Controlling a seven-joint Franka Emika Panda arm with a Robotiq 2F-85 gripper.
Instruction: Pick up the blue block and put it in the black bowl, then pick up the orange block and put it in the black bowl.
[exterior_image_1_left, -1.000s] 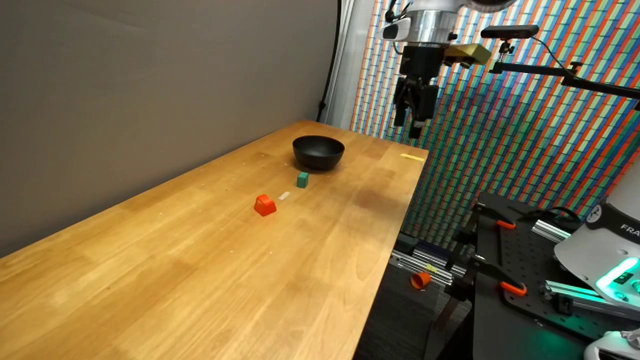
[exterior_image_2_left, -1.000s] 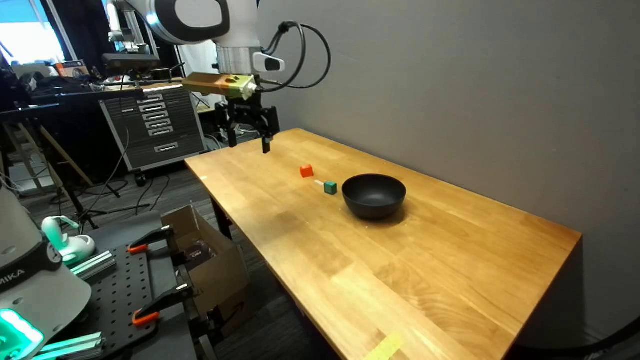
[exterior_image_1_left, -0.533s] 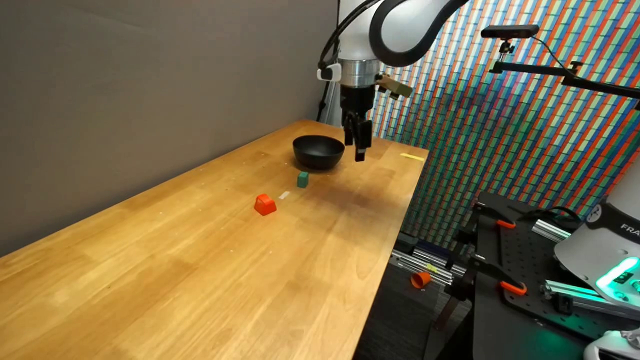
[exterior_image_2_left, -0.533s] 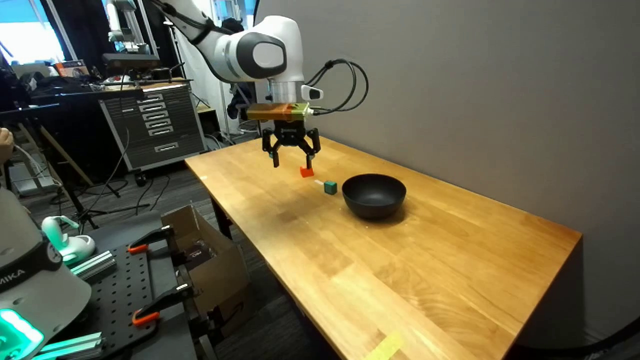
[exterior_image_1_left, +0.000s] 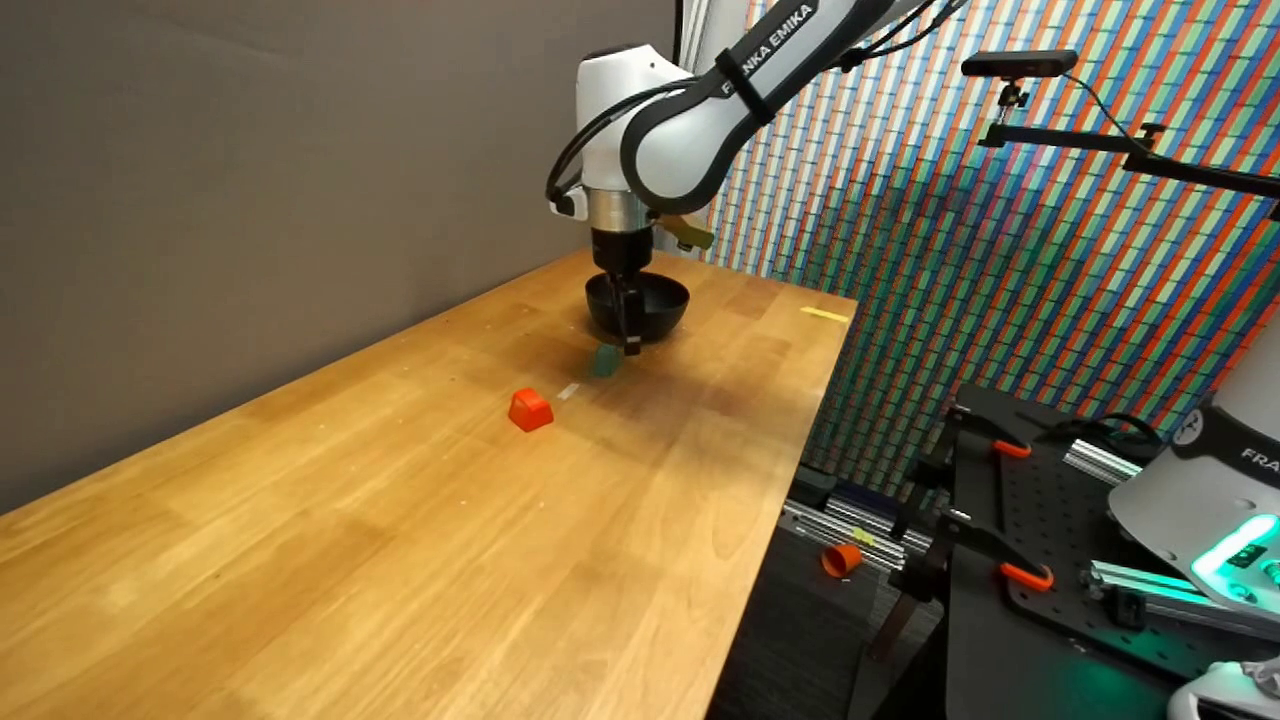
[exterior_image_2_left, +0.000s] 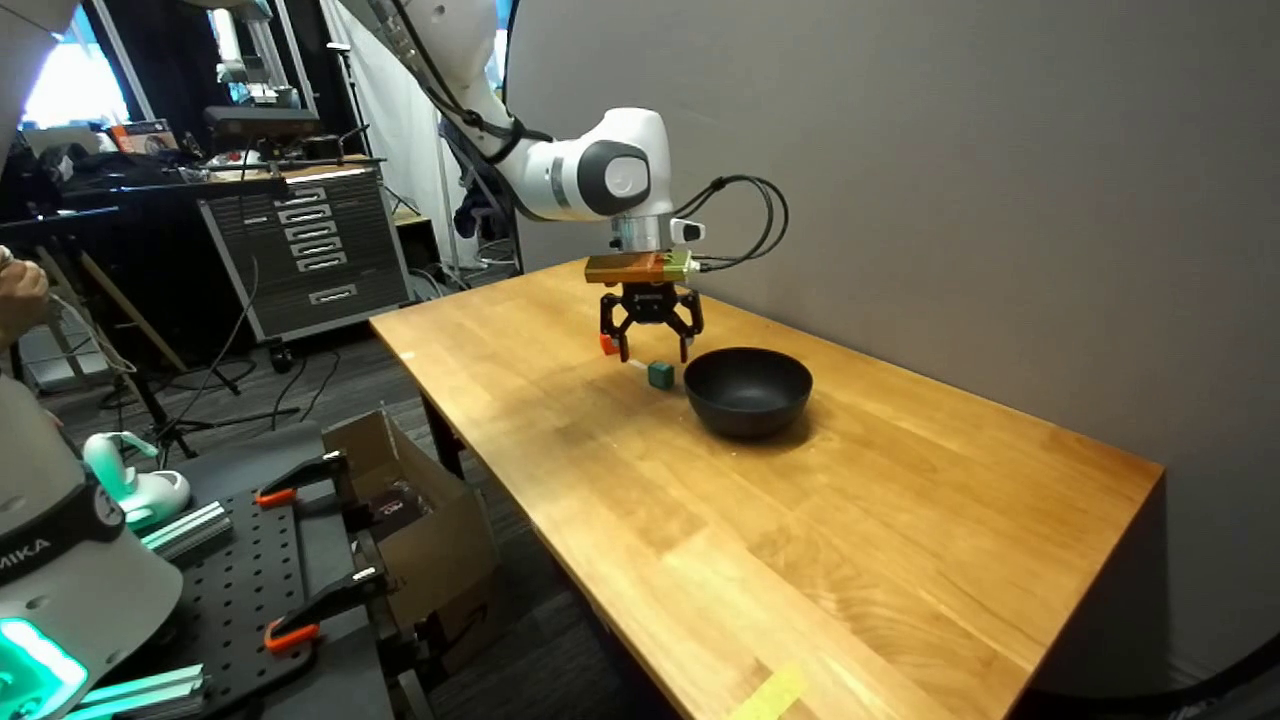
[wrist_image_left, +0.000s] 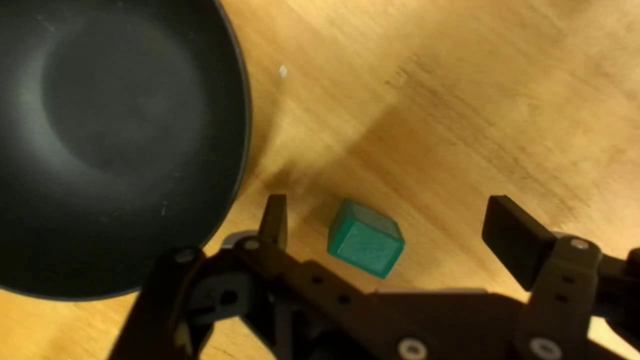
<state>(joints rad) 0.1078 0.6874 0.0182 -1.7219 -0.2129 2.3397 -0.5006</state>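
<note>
The blue block (exterior_image_1_left: 606, 361), a small teal cube, rests on the table beside the bowl in both exterior views (exterior_image_2_left: 661, 375). The black bowl (exterior_image_2_left: 748, 412) stands upright and empty; it also shows behind the gripper (exterior_image_1_left: 667, 308) and at the left of the wrist view (wrist_image_left: 125, 100). The orange block (exterior_image_1_left: 530, 411) lies farther from the bowl; in an exterior view a finger partly hides it (exterior_image_2_left: 608, 344). It is out of the wrist view. My gripper (exterior_image_2_left: 654, 353) is open and empty, just above the blue block. In the wrist view the blue block (wrist_image_left: 369, 245) appears between the spread fingertips (wrist_image_left: 387, 225), touching neither.
The wooden table (exterior_image_1_left: 420, 560) runs along a grey wall (exterior_image_2_left: 900, 200). The bowl's rim is close to one finger in the wrist view. A small pale strip (exterior_image_1_left: 568, 391) lies between the blocks. Yellow tape (exterior_image_1_left: 824, 314) marks the table's end.
My gripper has moved across the table and down, from nearer the table's edge to just above the blue block. It stays open. The blocks and bowl have not moved.
</note>
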